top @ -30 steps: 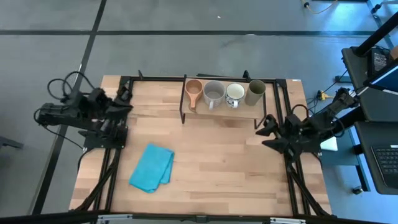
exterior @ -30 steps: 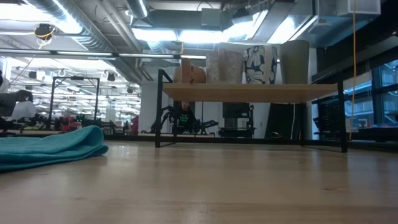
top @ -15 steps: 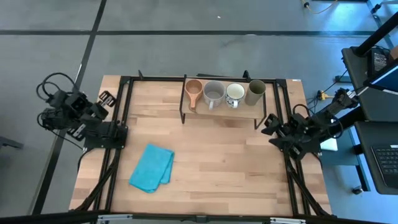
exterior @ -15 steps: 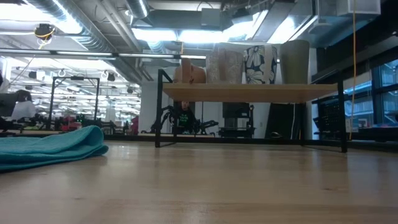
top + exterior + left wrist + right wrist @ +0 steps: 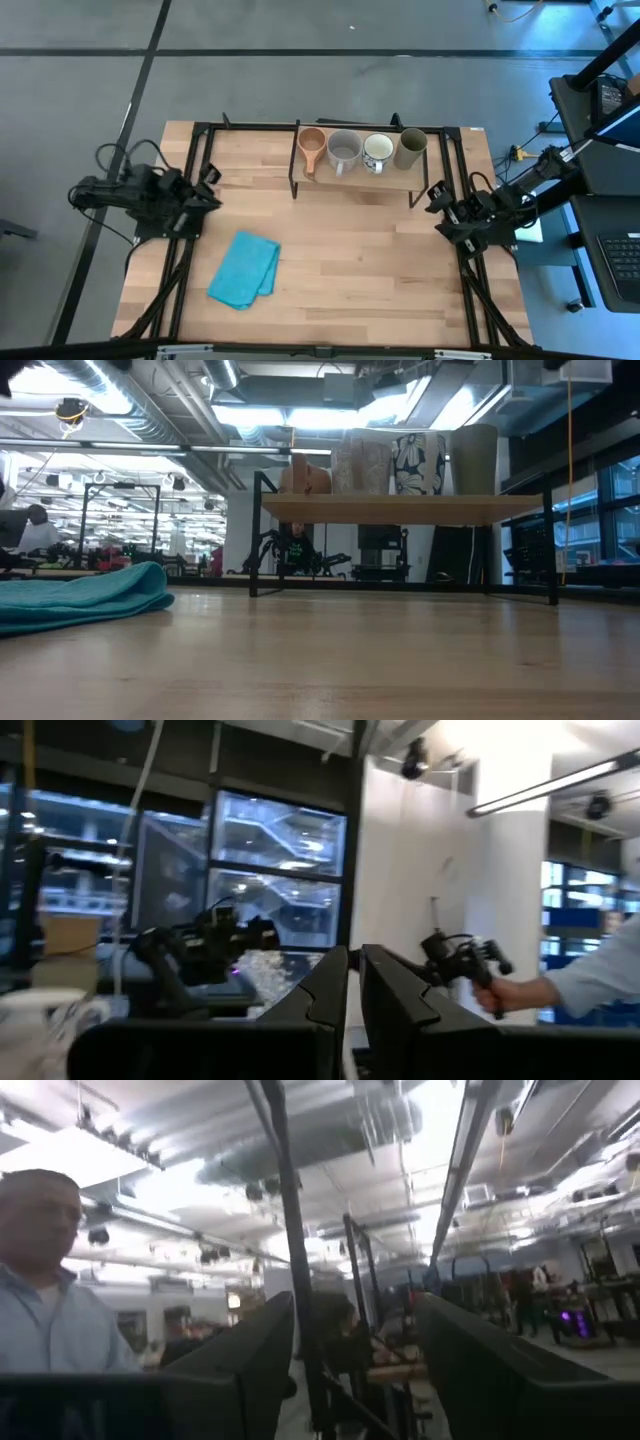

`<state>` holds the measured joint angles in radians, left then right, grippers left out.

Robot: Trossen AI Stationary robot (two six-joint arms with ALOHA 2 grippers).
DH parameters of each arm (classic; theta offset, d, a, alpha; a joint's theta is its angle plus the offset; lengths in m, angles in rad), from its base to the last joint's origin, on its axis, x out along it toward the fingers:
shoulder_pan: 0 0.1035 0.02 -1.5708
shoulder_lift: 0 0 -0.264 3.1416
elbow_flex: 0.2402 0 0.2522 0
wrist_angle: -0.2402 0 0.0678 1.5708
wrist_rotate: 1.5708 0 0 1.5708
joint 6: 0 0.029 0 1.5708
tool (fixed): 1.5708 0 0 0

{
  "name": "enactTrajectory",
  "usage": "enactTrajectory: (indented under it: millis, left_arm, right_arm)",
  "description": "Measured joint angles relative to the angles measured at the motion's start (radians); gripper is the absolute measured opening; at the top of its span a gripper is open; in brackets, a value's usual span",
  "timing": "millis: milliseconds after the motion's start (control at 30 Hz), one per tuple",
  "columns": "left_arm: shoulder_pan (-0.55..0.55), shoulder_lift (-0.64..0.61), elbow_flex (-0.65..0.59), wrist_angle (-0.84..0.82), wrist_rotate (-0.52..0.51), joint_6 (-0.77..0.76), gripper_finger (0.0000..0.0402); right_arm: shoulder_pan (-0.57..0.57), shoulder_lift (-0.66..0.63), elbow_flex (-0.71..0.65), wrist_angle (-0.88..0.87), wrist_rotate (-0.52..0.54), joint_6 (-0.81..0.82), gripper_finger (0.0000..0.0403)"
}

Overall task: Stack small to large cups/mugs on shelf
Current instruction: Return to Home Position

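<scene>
A blue cloth (image 5: 245,270) lay near the counter's (image 5: 350,260) front-left corner, the left fingers (image 5: 207,188) sat together at its left edge, the right fingers (image 5: 440,210) apart at its right edge, and the far-edge shelf (image 5: 355,176) bore the brown cup (image 5: 312,142), grey mug (image 5: 344,149), white mug (image 5: 377,150) and green tumbler (image 5: 411,148).

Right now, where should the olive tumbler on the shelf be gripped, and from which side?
The olive tumbler stands upright, handleless, at the row's end, white mug close beside: probably pinch its free-side rim wall from above.
</scene>
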<state>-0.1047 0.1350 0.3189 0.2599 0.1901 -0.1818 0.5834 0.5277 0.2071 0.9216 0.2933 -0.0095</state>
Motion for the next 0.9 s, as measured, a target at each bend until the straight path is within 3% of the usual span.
enactTrajectory:
  millis: [200, 367, 433, 633, 900]
  left_arm:
    - [0.029, -0.007, -0.14, 0.152, -0.123, 0.028, 0.0027]
    - [0.144, -0.006, -0.17, 0.084, -0.18, -0.063, 0.0027]
    - [0.209, -0.006, -0.18, 0.031, -0.133, -0.128, 0.0027]
    - [0.402, -0.002, -0.244, -0.003, 0.135, -0.279, 0.0027]
    - [0.578, -0.003, -0.3, -0.003, 0.384, -0.326, 0.0027]
  right_arm:
    - [-0.011, -0.022, -0.163, 0.231, -0.074, -0.032, 0.0213]
    - [-0.012, -0.061, -0.201, 0.192, -0.039, -0.076, 0.0213]
    - [-0.013, -0.088, -0.201, 0.143, -0.012, -0.085, 0.0213]
    - [-0.012, -0.188, -0.201, 0.006, 0.005, -0.139, 0.0213]
    - [-0.012, -0.212, -0.201, -0.167, 0.067, -0.12, 0.0213]
